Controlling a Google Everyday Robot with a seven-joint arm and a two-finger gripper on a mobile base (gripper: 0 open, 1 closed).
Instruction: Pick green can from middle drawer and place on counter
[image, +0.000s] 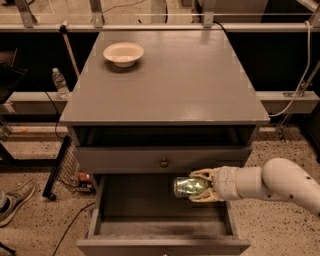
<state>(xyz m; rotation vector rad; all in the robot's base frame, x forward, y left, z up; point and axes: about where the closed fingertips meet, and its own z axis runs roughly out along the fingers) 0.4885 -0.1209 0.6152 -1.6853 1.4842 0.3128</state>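
Note:
The green can (189, 187) lies on its side in the air over the open middle drawer (150, 207), silver end facing left. My gripper (201, 185) reaches in from the right on a white arm and is shut on the can, one finger above it and one below. The can is near the drawer's right back part, just below the closed knobbed drawer front (163, 161). The counter (170, 80) is the grey top slab above.
A cream bowl (123, 53) sits at the counter's back left. A water bottle (60, 83) stands on a ledge at the left. A shoe (15, 201) and cables lie on the speckled floor at the left.

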